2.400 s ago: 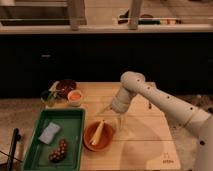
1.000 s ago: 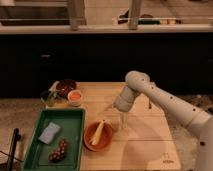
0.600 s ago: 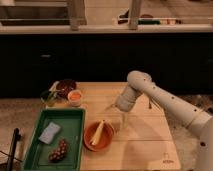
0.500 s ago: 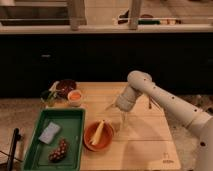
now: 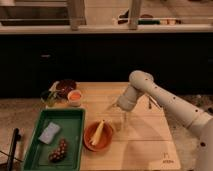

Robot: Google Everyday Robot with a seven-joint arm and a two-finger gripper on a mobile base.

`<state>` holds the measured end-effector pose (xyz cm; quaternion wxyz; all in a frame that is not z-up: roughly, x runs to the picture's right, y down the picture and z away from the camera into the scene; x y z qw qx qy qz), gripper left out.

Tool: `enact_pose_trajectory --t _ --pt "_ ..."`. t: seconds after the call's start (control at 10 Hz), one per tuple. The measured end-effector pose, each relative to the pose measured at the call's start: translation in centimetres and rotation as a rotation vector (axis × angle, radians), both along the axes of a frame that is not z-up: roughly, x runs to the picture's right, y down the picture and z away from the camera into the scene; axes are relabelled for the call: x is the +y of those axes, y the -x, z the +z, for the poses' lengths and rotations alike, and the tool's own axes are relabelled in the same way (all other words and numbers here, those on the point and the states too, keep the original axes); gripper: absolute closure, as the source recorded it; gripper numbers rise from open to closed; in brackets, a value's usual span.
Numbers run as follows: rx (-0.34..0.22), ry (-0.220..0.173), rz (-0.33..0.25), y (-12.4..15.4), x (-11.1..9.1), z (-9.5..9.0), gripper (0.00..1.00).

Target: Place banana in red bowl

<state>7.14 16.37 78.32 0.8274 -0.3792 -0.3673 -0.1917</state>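
The banana (image 5: pixel 98 132) is a pale yellow piece lying tilted inside the red bowl (image 5: pixel 89 142), one end resting toward the far rim. The bowl stands on the wooden table, just right of the green tray. My gripper (image 5: pixel 122 121) hangs downward from the white arm, to the right of the bowl and a little above its rim. It is apart from the banana and holds nothing that I can see.
A green tray (image 5: pixel 35 150) at the front left holds a blue sponge (image 5: pixel 49 132) and a dark grape cluster (image 5: pixel 59 150). A dark brown bowl (image 5: pixel 65 86), a white cup with orange contents (image 5: pixel 75 97) and a small glass (image 5: pixel 49 98) stand at the back left. The counter wall is behind.
My arm has shifted slightly to the right, still close to the red bowl. The banana has stayed lying in the bowl.
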Motion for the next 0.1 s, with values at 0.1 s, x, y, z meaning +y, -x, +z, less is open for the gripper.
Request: enact_pose_trajectory --t 0.1 --pt "0.002 0.002 0.003 -0.09 -0.02 0.10 0.20"
